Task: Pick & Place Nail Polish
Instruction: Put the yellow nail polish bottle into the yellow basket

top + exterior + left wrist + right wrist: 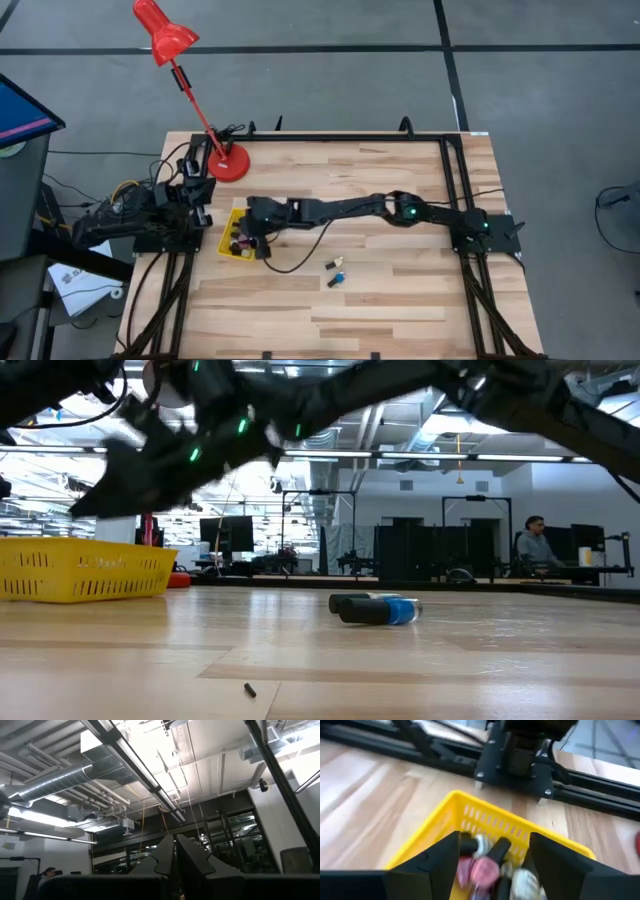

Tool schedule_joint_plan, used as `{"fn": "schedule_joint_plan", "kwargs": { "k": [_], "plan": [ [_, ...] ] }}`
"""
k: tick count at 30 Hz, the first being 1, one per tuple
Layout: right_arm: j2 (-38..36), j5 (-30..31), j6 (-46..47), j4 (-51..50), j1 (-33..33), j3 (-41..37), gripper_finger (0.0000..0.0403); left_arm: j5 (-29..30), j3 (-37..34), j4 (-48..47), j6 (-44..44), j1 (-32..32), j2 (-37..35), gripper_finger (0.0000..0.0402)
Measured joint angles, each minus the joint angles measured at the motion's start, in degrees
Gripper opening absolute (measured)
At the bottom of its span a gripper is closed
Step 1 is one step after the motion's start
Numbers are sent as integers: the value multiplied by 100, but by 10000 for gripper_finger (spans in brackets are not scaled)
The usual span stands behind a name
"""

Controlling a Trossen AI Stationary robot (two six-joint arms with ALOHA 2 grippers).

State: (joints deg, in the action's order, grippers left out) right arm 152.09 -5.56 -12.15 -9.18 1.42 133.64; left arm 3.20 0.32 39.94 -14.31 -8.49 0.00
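A yellow basket stands at the table's left and holds several nail polish bottles with pink, pale and dark parts. My right gripper hangs open just above the basket, reached across from the right, with a finger on either side of the bottles. I see no bottle held. Two more bottles, one of them blue, lie on their sides on the table nearer the front; they also show in the low view. My left gripper is shut, points upward, and waits at the table's left edge.
A red desk lamp stands with its base at the far left, just behind the basket. Black frame rails run along the table's far and side edges. A small dark scrap lies near the front. A person sits at a desk far behind the table.
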Motion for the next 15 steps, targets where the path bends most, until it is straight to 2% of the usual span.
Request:
{"fn": "schedule_joint_plan", "kwargs": {
  "k": [4,8,11,15],
  "plan": [
    [-921,-42,-440,-1534,80,0,233,0,0,-6,0,-96,1,14],
    [-1892,-40,-715,-3226,162,37,217,0,0,-32,-1,-161,-1,14],
    [-2328,-21,-674,-4485,186,-3,201,0,0,-153,-2,-214,0,14],
    [-2996,393,-311,-6072,193,15,178,2,0,-475,-2,-301,-1,14]
  ]
}}
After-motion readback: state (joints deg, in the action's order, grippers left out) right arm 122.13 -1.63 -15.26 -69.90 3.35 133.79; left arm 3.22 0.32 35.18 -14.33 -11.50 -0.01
